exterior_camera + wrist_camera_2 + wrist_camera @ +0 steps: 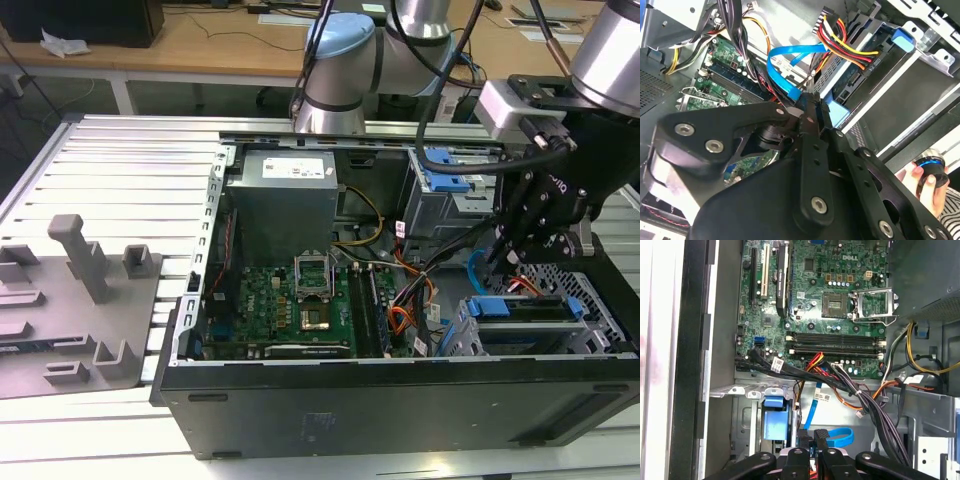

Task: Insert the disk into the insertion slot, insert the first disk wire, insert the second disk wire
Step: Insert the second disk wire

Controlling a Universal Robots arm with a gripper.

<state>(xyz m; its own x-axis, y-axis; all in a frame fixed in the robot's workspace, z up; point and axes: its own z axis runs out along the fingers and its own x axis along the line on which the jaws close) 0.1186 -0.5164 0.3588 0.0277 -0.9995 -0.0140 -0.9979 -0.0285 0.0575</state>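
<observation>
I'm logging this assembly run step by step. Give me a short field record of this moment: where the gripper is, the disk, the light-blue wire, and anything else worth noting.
gripper: inside the open computer case, above the drive bay, at the light-blue cable's plug end; jaws close together
disk: seated in the insertion slot, blue carrier visible
second disk wire: looped, light-blue, plug end at the gripper tip
power wire bundle: red, yellow, black, plugged at the drive's rear
motherboard: exposed, socket empty
person's hand: holding a dark knob-like device

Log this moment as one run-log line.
tool: shut on light-blue data cable | position: over drive cage, exterior view's right | disk: seated in cage | power plug: at drive
</observation>
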